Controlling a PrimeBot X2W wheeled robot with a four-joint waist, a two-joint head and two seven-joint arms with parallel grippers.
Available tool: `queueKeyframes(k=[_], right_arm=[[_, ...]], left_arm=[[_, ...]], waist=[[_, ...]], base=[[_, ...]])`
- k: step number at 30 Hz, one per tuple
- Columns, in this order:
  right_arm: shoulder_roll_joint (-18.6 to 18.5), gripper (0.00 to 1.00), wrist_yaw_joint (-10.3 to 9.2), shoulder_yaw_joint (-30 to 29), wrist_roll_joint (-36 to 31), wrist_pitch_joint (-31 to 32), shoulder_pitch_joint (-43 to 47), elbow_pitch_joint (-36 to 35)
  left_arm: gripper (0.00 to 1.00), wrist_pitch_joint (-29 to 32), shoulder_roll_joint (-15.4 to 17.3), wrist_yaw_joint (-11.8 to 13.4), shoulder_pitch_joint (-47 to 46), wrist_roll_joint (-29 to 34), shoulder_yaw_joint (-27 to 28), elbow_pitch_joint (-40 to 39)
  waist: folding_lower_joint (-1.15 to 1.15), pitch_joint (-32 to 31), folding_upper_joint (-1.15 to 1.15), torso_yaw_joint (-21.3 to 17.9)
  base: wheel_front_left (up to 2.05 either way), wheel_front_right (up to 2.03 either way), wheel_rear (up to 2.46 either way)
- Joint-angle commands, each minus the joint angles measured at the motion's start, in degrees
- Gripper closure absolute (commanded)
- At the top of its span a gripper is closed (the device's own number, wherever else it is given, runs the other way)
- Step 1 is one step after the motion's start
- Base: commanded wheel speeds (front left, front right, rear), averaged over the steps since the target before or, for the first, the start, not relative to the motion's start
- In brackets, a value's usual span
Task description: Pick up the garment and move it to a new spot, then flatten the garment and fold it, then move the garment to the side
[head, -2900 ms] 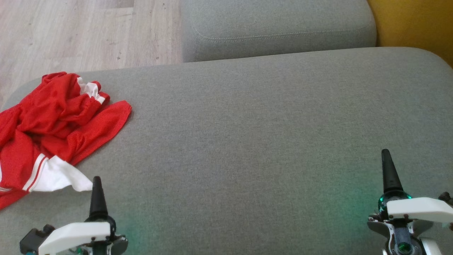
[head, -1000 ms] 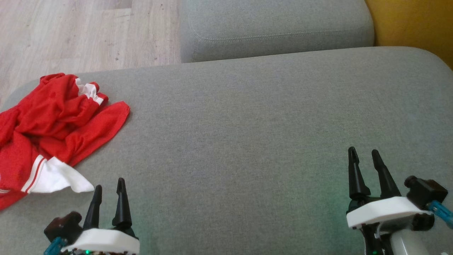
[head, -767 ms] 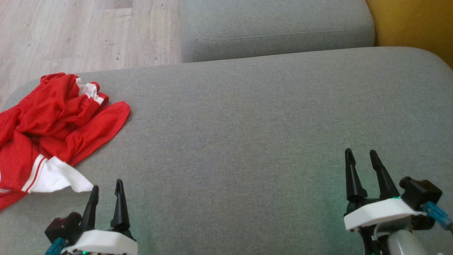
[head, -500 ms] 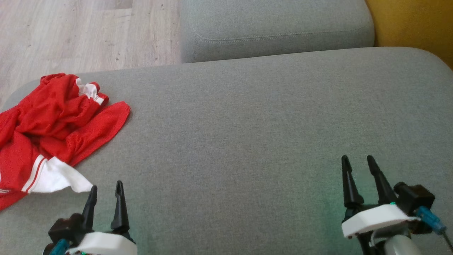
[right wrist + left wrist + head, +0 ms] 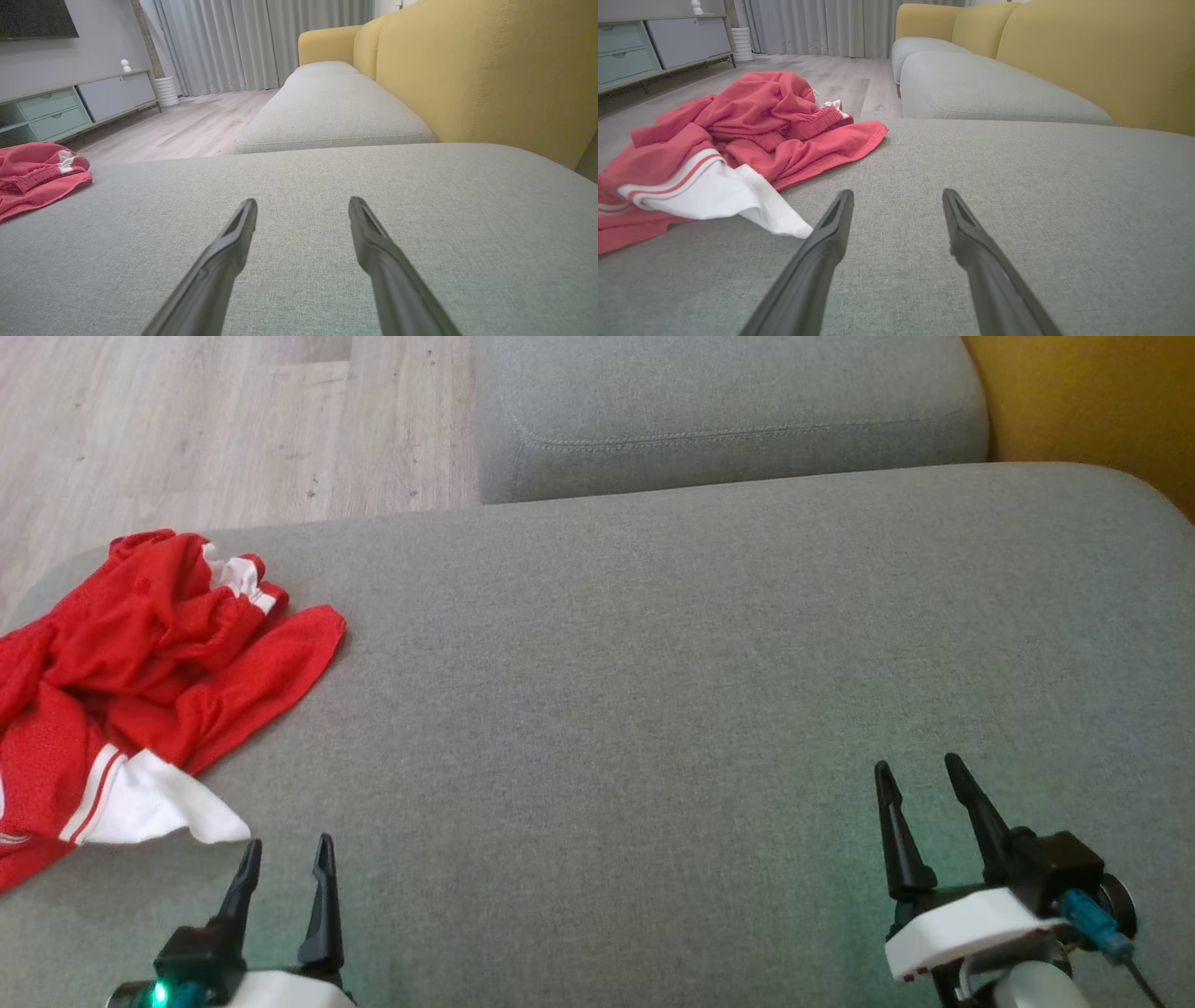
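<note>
The left hand (image 5: 288, 842) hovers low at the near left of the cushion (image 5: 709, 653), its two fingers spread apart with nothing between them, released and ready. Its tips point toward the far side. The white flap (image 5: 159, 803) of the garment (image 5: 159, 644) lies just beside the left finger, a little farther and to the left, and its tip meets the finger's outline in the left wrist view. That closeness makes this hand the likely one for the first pick. The right hand (image 5: 917, 763) hangs at the near right, equally released and holding nothing, well apart from the cloth, with bare grey fabric under and ahead of it. It seems to be parked there to leave the middle free. The garment is a crumpled red heap with white trim at the left end of the cushion, and part of it runs off the left edge of the head view, so its full extent cannot be told. Its layers are bunched over one another, so I judge none of the task is begun and pick-up comes first. The wide bare middle of the cushion seems the natural new spot for laying it flat. Beyond it lie a second cushion (image 5: 728, 420), wooden floor (image 5: 187, 420) at far left and a yellow backrest (image 5: 1092, 392) at far right.
</note>
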Motion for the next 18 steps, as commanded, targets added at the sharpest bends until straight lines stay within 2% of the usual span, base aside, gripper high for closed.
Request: queueKeyframes(k=[1, 8, 18], right_arm=[[-0.5, 0.00, -0.04, 1.5, -1.9, -1.2, -2.0, -1.7], [-0.5, 0.00, -0.04, 1.8, -4.5, -2.3, -1.9, -1.2], [-0.5, 0.00, -0.04, 1.6, -1.2, -2.3, -2.1, 0.2]], left_arm=[[0.00, -1.1, 1.3, 0.4, -1.5, 2.1, 2.4, -1.2], [0.00, -2.2, 1.0, 0.4, -1.4, 5.4, 3.7, -0.6], [0.00, -2.2, 0.2, -0.9, -1.9, 3.0, 5.1, 1.2]], waist=[[0.00, -0.1, 0.00, 0.0], [0.00, -0.3, 0.00, 0.0], [0.00, -0.3, 0.00, -0.1]], base=[[0.00, 0.00, 0.00], [0.00, 0.00, 0.00], [0.00, 0.00, 0.00]])
